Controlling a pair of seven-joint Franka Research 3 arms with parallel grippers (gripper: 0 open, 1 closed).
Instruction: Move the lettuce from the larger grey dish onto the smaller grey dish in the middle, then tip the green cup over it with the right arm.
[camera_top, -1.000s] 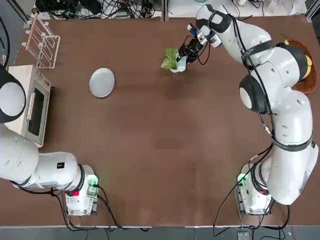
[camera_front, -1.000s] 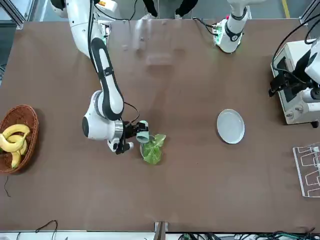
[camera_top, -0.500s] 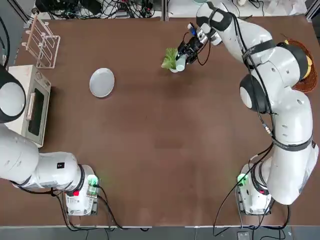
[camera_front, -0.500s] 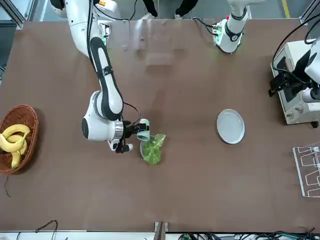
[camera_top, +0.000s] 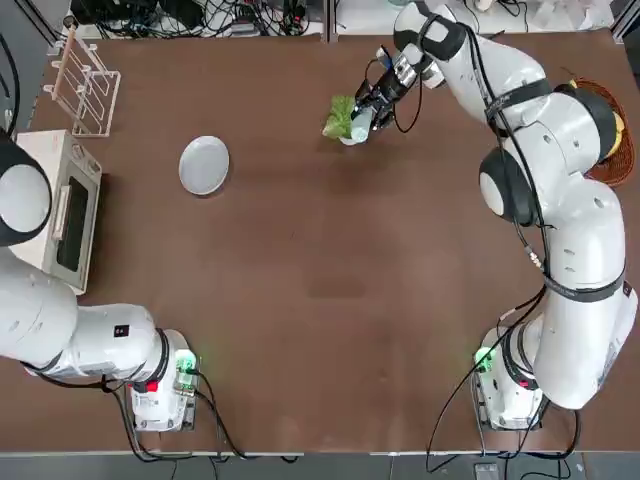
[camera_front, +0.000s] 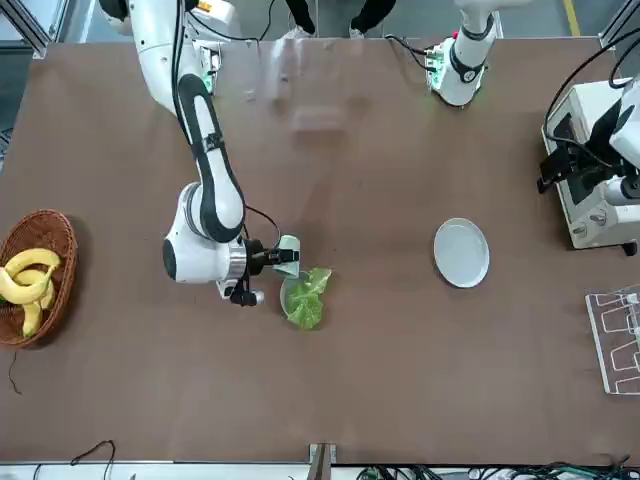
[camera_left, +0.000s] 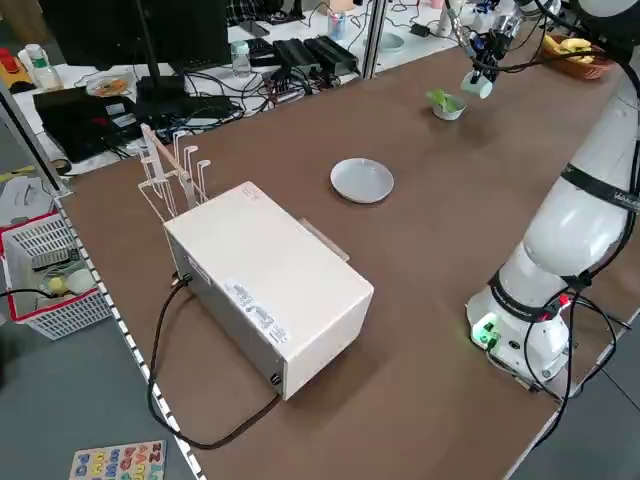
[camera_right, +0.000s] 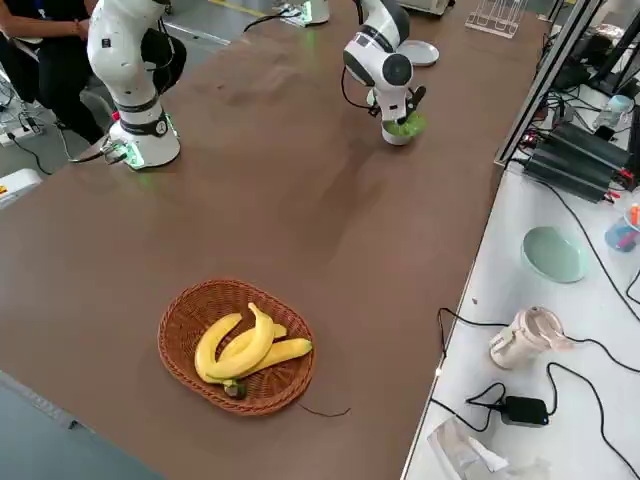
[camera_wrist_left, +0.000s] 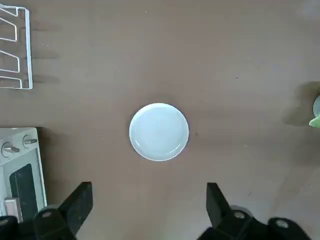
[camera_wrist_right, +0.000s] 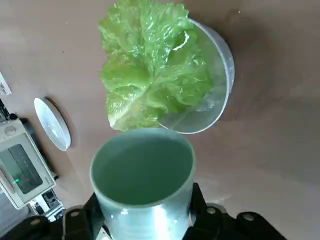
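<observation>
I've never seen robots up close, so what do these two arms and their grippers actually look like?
Both arms are glossy white, built of rounded, bulbous segments joined by grey rings. Each base glows with a small green light and trails black cables. The right arm has a black cable running along it to the dark right gripper. The left gripper has black angular jaws.

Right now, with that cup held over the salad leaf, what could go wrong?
The right gripper holds the green cup close above the small bowl. Tipping further, the rim might bump the bowl or drag the lettuce out, since the leaf overhangs the edge. The cup could also slip.
</observation>
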